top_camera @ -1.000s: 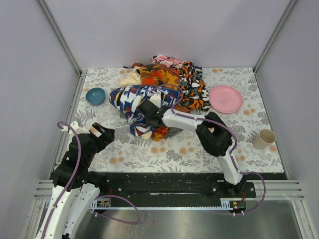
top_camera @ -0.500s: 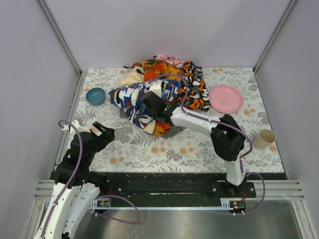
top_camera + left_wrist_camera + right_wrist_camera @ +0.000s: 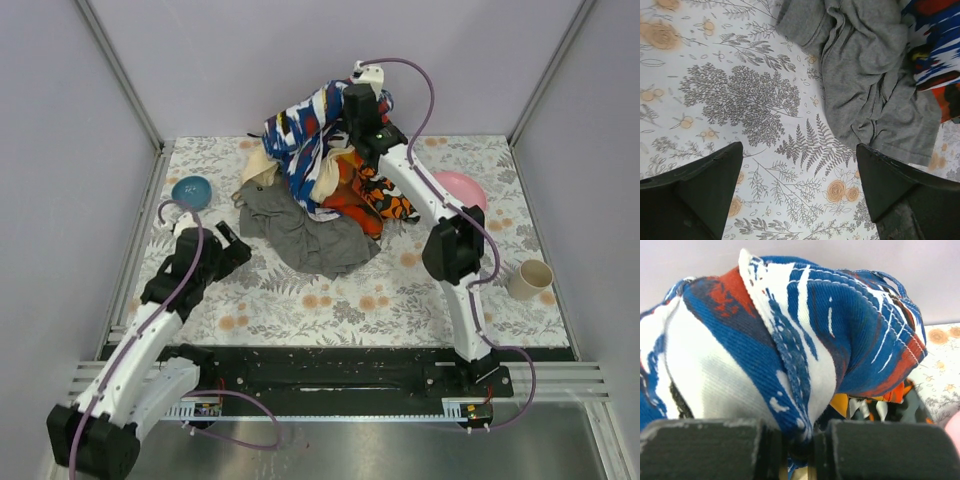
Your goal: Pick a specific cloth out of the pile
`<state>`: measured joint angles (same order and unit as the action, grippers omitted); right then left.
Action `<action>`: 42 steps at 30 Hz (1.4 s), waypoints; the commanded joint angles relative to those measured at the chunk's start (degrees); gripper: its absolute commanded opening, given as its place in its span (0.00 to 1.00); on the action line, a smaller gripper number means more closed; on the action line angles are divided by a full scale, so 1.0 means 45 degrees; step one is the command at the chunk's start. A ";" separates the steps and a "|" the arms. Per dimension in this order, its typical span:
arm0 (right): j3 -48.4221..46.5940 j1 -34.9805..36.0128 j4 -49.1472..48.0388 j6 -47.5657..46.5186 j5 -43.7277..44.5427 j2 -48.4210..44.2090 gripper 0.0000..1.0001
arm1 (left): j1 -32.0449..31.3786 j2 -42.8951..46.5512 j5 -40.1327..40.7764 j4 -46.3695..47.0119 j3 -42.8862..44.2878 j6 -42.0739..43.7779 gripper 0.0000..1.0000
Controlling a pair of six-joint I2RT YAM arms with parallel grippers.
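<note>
The plain dark grey cloth point(image 3: 305, 233) lies spread on the flowered table in front of the pile point(image 3: 350, 190). It also shows in the left wrist view point(image 3: 867, 75), beyond my fingers. My right gripper point(image 3: 345, 112) is shut on the blue, white and red patterned cloth point(image 3: 300, 135) and holds it high above the pile; that cloth fills the right wrist view point(image 3: 790, 340). My left gripper point(image 3: 232, 245) is open and empty, low over the table just left of the grey cloth.
A blue bowl point(image 3: 191, 191) sits at the left. A pink plate point(image 3: 468, 190) lies at the right, partly behind the right arm. A cream cup point(image 3: 530, 279) stands near the right edge. Grey walls enclose the table.
My right gripper has lifted the blue patterned cloth up and back off the pile, uncovering the grey cloth. My left arm has reached forward toward the grey cloth.
</note>
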<state>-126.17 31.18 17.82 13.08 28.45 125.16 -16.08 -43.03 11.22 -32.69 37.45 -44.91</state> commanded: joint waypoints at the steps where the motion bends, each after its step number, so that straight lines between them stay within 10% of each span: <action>1: -0.3362 -0.1106 0.0995 0.0451 0.0281 0.2453 0.00 | 0.0018 -0.2094 -0.1476 0.2592 0.0466 0.0466 0.99; 17: -0.2004 -0.2651 0.1665 0.1606 -0.2317 0.3965 0.09 | -0.2052 -1.1451 -0.3198 0.3242 0.5074 0.1951 0.99; 20: -0.1359 -0.2651 0.1625 0.1274 -0.2356 0.3262 0.23 | -0.2364 -1.2136 -0.3099 0.3084 0.5368 0.2029 0.99; 27: 0.0924 -0.2651 0.1470 0.1234 -0.2766 0.0686 0.99 | -0.3184 -1.3483 -0.1795 0.2521 0.6498 0.1952 0.99; 34: 0.6055 -0.2651 -0.0480 0.1019 -0.2260 -0.4368 0.99 | -0.3732 -1.5398 0.0084 0.0760 0.8336 0.1386 0.97; 37: 0.8712 -0.2651 -0.1438 0.1233 -0.1948 -0.7216 0.99 | -0.3869 -1.5926 0.0375 0.0507 0.8882 0.1327 0.75; 41: 1.2151 -0.2651 -0.2065 0.1915 -0.1518 -1.0561 0.99 | -0.3869 -1.5695 0.1292 -0.0193 0.9586 0.1501 0.05; 42: 1.2971 -0.2651 -0.2240 0.2111 -0.1439 -1.1477 1.00 | -0.3869 -1.5345 0.1759 -0.0564 0.9762 0.1522 0.00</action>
<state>-78.74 19.11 14.22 19.42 18.63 86.54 -33.30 -112.97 12.69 -32.01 77.89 -38.24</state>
